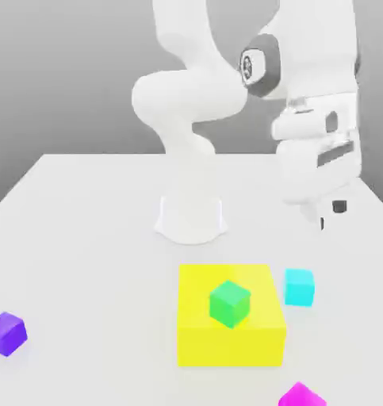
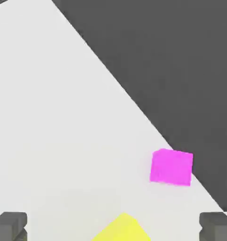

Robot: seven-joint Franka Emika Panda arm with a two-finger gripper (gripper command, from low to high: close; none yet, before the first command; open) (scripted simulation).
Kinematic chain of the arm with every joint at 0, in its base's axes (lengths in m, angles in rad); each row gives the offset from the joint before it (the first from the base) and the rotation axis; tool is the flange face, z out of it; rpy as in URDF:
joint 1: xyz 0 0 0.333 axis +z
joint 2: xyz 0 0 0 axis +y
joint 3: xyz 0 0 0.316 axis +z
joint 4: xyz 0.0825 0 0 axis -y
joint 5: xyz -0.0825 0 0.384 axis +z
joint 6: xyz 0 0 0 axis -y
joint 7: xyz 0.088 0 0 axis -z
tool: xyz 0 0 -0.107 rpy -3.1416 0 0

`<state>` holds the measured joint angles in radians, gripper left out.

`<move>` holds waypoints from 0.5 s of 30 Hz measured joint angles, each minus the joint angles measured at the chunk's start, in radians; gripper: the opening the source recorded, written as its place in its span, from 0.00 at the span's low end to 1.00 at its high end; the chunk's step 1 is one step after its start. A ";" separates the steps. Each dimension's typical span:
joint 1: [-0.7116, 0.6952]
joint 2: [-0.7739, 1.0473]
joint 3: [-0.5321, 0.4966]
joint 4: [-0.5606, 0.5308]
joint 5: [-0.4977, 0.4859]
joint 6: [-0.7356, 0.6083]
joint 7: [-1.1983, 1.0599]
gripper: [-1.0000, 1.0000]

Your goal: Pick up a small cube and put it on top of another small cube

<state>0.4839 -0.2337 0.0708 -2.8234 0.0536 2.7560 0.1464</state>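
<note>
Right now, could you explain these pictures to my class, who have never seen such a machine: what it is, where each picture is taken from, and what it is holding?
The machine is a white robot arm ending in a two-fingered claw. One picture comes from a camera standing off the arm; the other comes from a camera on its hand. On the table are a yellow block with a green cube on top, plus cyan, purple and magenta cubes. The claw is open and holds nothing.
</note>
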 joint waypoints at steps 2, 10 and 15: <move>0.052 0.091 0.029 -0.071 -0.006 0.069 -0.085 0.50; 0.156 0.426 -0.043 -0.076 -0.135 0.336 -0.060 0.50; 0.171 0.458 -0.057 -0.070 -0.138 0.361 -0.057 0.00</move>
<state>0.6544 0.2247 0.0134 -2.8936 -0.0841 3.1171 0.0892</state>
